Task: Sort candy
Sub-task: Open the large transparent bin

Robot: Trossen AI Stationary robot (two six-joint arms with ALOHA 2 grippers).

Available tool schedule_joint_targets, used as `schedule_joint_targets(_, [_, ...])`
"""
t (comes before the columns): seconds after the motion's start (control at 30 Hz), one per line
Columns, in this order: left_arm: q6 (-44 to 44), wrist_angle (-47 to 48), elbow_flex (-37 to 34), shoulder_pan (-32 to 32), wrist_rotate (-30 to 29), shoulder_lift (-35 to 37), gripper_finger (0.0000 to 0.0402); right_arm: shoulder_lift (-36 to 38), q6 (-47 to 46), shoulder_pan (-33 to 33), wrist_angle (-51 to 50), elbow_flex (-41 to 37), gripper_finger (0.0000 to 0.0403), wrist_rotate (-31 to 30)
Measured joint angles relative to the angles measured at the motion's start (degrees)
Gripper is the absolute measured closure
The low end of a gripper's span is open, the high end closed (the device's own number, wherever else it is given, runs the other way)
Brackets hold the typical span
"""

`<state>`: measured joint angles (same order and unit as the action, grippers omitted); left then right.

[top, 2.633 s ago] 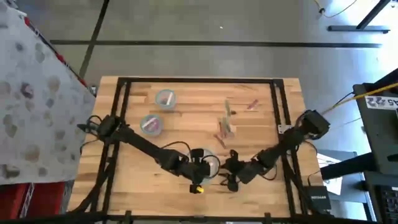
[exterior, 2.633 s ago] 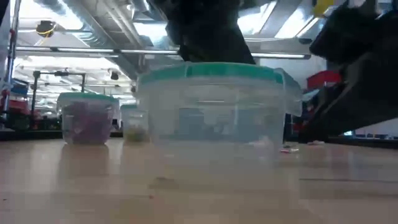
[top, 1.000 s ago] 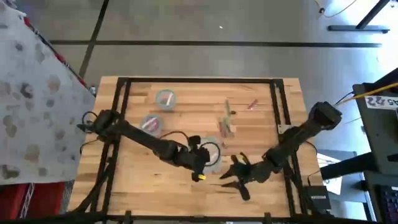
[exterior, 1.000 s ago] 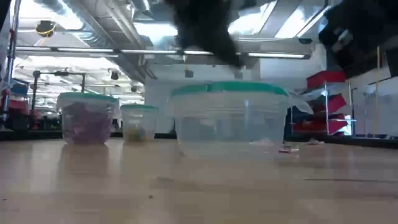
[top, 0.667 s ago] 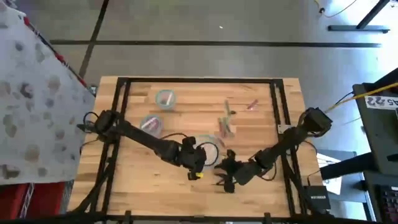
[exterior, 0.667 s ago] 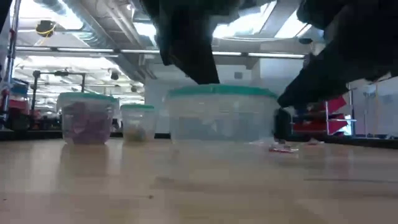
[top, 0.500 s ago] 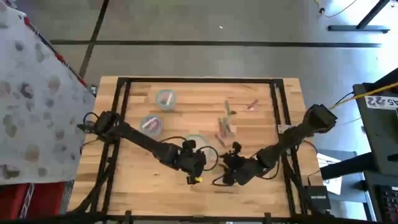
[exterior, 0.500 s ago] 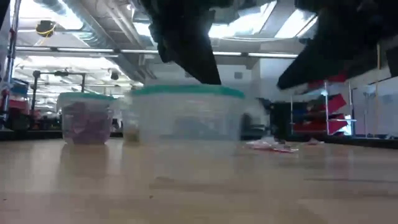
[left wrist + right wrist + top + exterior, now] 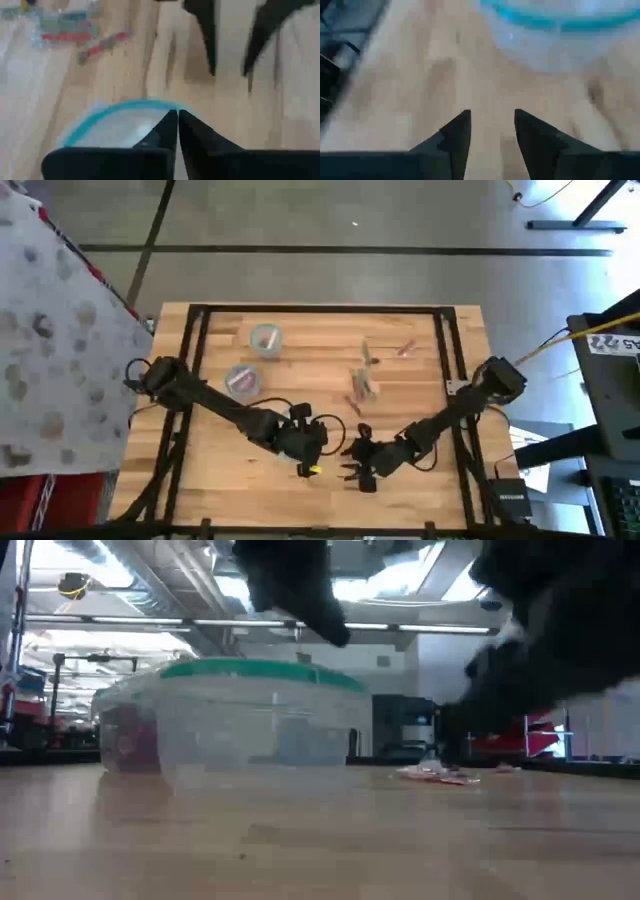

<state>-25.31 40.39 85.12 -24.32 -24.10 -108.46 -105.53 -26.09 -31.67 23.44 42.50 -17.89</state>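
Observation:
A clear bowl with a teal rim point(image 9: 250, 720) stands on the wooden table near its front middle. My left gripper point(image 9: 177, 120) is shut, its fingertips above the bowl; in the high view it point(image 9: 322, 436) covers most of the bowl. My right gripper point(image 9: 491, 117) is open just right of the bowl, low over bare wood, with nothing between its fingers; in the high view it point(image 9: 346, 463) points at the left gripper. Loose candy point(image 9: 365, 387) lies farther back on the table, and some pieces point(image 9: 435, 775) show behind the bowl. My left gripper holds its shut fingertips in the air above the bowl, slanting down toward it from the table's left. The bowl stands on the table.
Two smaller teal-rimmed bowls point(image 9: 265, 338) point(image 9: 243, 380) with candy in them stand at the back left. More candy point(image 9: 405, 348) lies at the back right. A black frame point(image 9: 320, 310) runs around the table top. Bare wood lies along the near edge.
The bowl has slid along the table toward its left edge and somewhat nearer, with my shut left gripper moving with it. My right gripper has come down and gone toward the table's left, following the bowl, and has stayed open.

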Motion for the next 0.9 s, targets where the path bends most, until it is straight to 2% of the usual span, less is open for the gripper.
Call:
schedule_joint_targets(0.17, [-4.2,5.7,-1.8,0.1,-0.5,-0.1,0.0402,-3.4,4.3,5.5,6.2,0.1,0.0262,5.2])
schedule_joint_targets(0.3, [-0.1,0.8,-5.8,0.1,0.0,0.1,0.0402,-3.5,7.1,9.3,9.3,0.2,0.0262,8.8])
schedule_joint_targets(0.4, [0.5,-3.1,-8.5,0.1,-0.3,0.2,0.0402,-3.5,8.3,11.2,12.1,0.2,0.0262,14.5])
schedule_joint_targets(0.57, [1.0,-11.4,-13.2,0.2,-0.9,0.4,0.0402,-3.5,10.1,11.0,14.4,0.0,0.0262,18.3])
schedule_joint_targets(0.67, [-1.0,-16.3,-16.5,0.8,-0.9,0.5,0.0402,-3.6,10.4,10.2,18.6,0.0,0.0262,26.6])
schedule_joint_targets(0.9, [0.8,-23.4,-18.5,1.1,0.1,0.5,0.0402,-0.6,12.3,4.1,20.1,0.9,0.0262,28.8])
